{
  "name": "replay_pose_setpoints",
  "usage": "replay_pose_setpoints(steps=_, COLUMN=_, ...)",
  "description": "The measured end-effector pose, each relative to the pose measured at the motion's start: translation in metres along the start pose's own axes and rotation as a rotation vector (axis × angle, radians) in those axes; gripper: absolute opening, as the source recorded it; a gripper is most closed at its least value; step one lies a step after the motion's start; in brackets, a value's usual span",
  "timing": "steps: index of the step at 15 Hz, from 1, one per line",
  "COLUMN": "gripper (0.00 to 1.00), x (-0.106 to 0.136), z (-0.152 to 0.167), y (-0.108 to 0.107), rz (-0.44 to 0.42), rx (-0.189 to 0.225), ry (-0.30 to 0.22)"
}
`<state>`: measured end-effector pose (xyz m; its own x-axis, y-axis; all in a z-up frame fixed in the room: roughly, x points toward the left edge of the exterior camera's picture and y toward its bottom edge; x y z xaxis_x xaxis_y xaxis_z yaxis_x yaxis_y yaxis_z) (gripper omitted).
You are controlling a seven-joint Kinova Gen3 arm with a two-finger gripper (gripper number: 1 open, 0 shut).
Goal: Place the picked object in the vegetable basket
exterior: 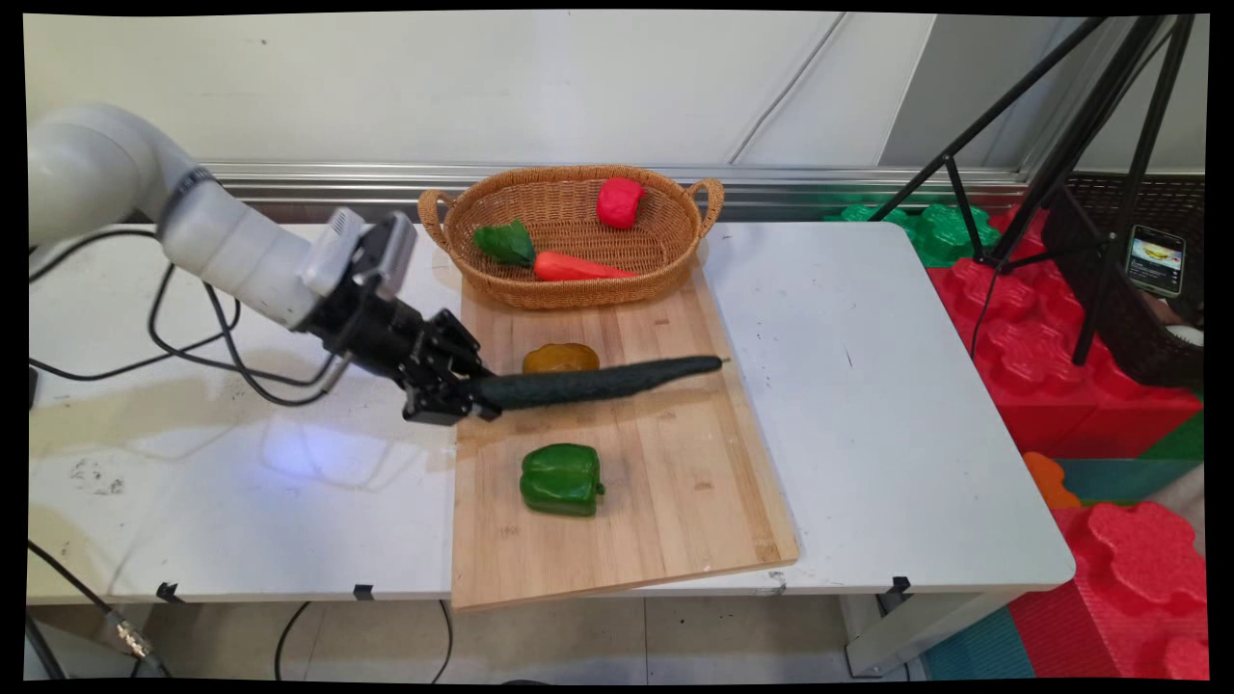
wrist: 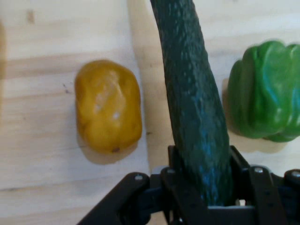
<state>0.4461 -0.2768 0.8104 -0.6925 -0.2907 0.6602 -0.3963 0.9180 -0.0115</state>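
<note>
The cucumber (exterior: 598, 382) is clamped by one end in the gripper (exterior: 461, 395), its length held level above the cutting board (exterior: 675, 482), between potato (exterior: 560, 358) and pepper (exterior: 561, 479).

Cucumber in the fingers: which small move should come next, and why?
Probably a small lift. The gripper is shut on one end of the cucumber, which stretches across the board between the yellow piece and the green pepper. Moving sideways while low might knock either one.
</note>
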Motion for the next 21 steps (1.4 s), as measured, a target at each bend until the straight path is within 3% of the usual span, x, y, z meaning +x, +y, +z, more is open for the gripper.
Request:
replay_pose_setpoints(steps=7, gripper=0.00, x=0.019, z=-0.068, y=-0.017, rz=-0.018, rx=0.029, ry=0.079)
replay_pose_setpoints(steps=11, gripper=0.00, x=0.029, z=-0.098, y=-0.046, rz=-0.019, rx=0.093, ry=0.115)
replay_pose_setpoints(steps=21, gripper=0.00, x=0.038, z=-0.104, y=-0.109, rz=0.019, rx=0.214, ry=0.111)
